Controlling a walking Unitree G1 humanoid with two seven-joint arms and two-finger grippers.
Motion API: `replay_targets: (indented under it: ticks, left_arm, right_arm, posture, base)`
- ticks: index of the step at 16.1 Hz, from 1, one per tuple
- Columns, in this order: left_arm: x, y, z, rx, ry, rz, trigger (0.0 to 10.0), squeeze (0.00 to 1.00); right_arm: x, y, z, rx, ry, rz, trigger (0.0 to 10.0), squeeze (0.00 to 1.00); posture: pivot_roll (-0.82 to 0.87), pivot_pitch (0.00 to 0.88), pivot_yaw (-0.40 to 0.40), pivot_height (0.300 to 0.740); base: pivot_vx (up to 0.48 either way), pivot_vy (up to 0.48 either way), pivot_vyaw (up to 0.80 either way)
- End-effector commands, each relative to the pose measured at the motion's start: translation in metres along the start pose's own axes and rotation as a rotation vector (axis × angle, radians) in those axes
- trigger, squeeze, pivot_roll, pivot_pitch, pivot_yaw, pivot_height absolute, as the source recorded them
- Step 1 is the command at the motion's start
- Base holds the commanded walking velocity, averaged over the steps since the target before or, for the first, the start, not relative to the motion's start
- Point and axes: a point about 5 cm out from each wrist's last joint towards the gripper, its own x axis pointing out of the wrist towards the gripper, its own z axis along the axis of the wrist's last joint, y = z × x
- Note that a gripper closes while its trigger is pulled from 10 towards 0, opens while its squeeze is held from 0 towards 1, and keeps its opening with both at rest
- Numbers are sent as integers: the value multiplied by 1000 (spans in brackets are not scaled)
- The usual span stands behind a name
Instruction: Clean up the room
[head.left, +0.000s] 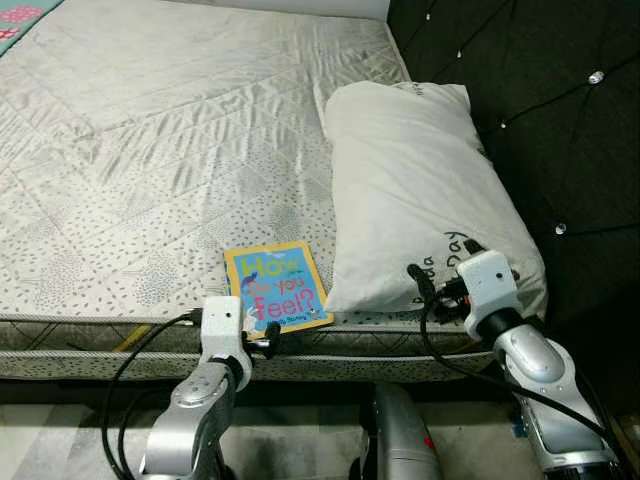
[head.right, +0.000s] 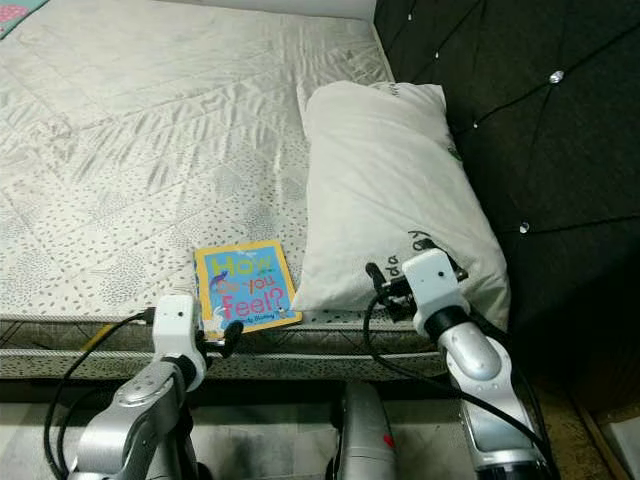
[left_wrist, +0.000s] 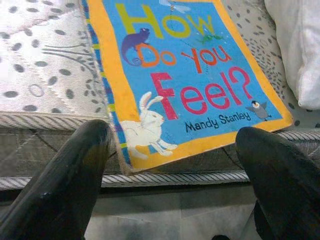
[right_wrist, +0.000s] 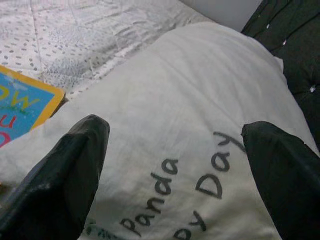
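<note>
Book beside pillow on mattress

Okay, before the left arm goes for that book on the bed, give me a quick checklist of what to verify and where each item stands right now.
1. Left gripper jaws open: ok.
2. Left gripper lined up with the book: ok, near edge sits between the fingers.
3. Book's edge graspable: ok, its corner overhangs the mattress edge.
4. Pillow off the book: ok, mattress shows between them.
5. Right gripper away from the book: ok, open over the pillow.
</note>
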Motion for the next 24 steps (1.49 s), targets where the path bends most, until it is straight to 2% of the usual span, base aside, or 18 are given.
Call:
replay_targets:
  ticks: [1,3,11,13,16,20,24]
  left_arm:
    - [-4,3,-4,-8,20,19,10000,439]
    - [-4,10,-6,-10,31,36,10000,443]
    - [4,19,-12,-27,54,53,10000,447]
    - [6,19,-14,-25,67,43,10000,443]
    - [8,13,-23,-1,156,-29,10000,443]
    - [10,11,-26,11,205,-63,10000,439]
    - [10,15,-26,-14,225,-49,10000,447]
  right_arm:
    - [-2,-5,-2,-5,6,-18,10000,0]
    - [-2,-2,-2,-1,4,-15,10000,0]
    - [1,1,9,10,-33,-2,10000,0]
    - [1,2,10,12,-38,1,10000,0]
    - [2,3,12,15,-43,5,10000,0]
    - [2,4,13,17,-46,7,10000,0]
    - [2,4,13,18,-44,8,10000,0]
  posture:
    - [-219,100,-87,572]
    - [-216,101,-86,572]
    - [-229,101,-82,572]
    - [-229,101,-82,572]
    - [-235,104,-78,572]
    - [-235,104,-77,572]
    - [-235,106,-74,572]
  base:
    - [0,0,0]
    - [0,0,0]
    - [0,0,0]
    - [0,0,0]
    - [0,0,0]
    - [0,0,0]
    - [0,0,0]
